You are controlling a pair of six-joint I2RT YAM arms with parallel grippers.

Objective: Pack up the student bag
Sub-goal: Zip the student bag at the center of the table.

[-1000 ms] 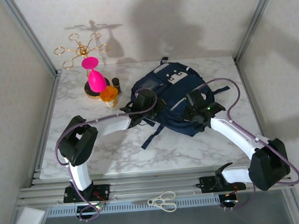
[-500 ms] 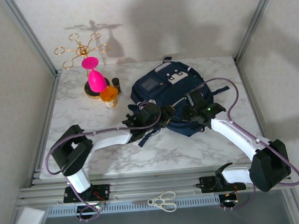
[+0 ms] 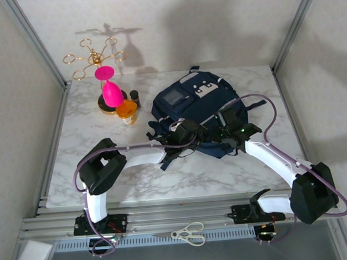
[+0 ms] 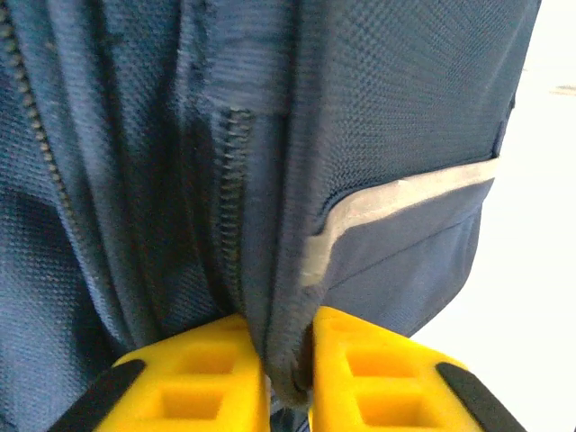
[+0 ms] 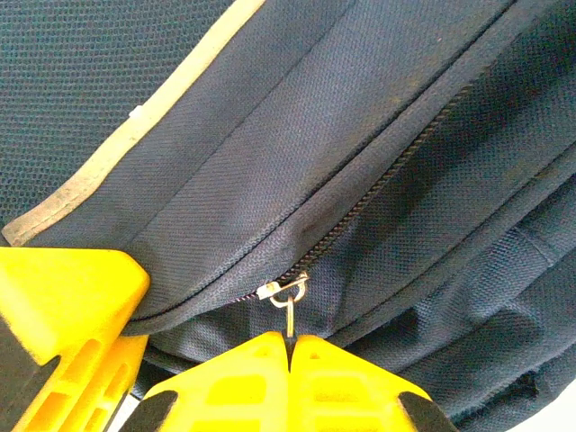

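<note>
Bag position: the student bag [image 3: 195, 101], a large navy-blue fabric backpack with white and grey front patches, is lying flat on the white marble-patterned table [image 3: 104, 164], right of centre and towards the far side.
Left gripper: the left gripper [image 4: 288, 355] is clenching on a fold of the bag's cloth beside a closed run of zip, at the bag's near-left edge.
Right gripper: the right gripper [image 5: 290, 351] is pinching the small silver metal zip pull [image 5: 286, 297] tight, at the bag's near edge.
Step in hand: judging by the two grips, the arms are working a zip open so the bag can be packed.
Doing it well: the left gripper should be anchoring the cloth taut while the right is drawing the pull along the curved black zip teeth [image 5: 396, 171], low and in line with the track; a sideways tug is risking the thin ring slipping free.
Writing: no brand or lettering is showing legibly; the front patches are appearing too small in the top view to read.
</note>
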